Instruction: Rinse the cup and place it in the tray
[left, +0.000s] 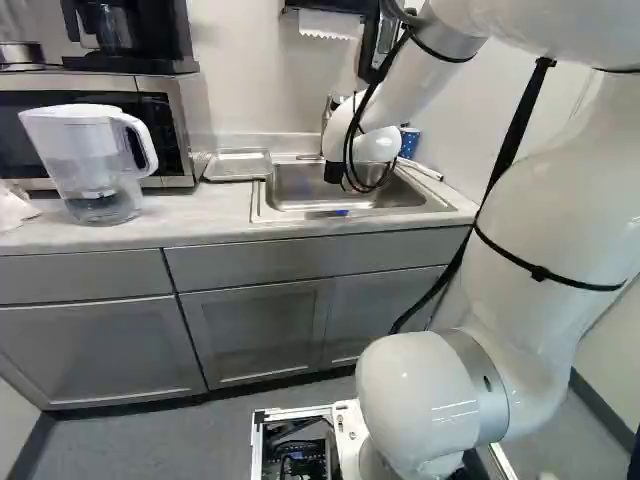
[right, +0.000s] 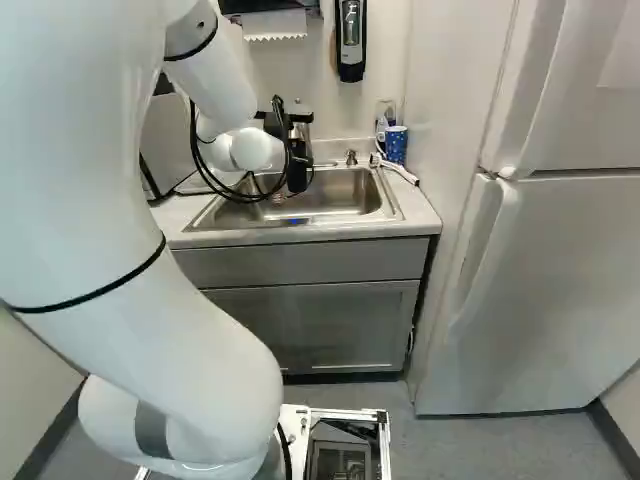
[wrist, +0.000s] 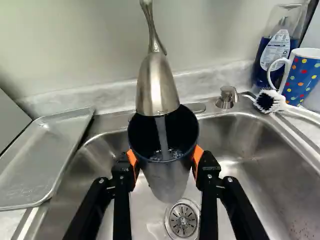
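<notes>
The faucet (wrist: 157, 85) hides part of the cup's far rim, and churning water hides the cup's (wrist: 169, 180) inner bottom. The wrist view's edges cut off the faucet's top, the tray (wrist: 42, 155), the spotted mug (wrist: 302, 77), the brush's (wrist: 268, 101) handle and the sink (wrist: 280, 170). The cup cannot be made out in the left base view. The right base view cuts off the fridge (right: 570, 270).

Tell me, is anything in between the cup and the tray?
Only the sink's rim lies between cup and tray, but the faucet hangs right over the cup, pouring water in. The cup should probably slide out from under it first.
</notes>
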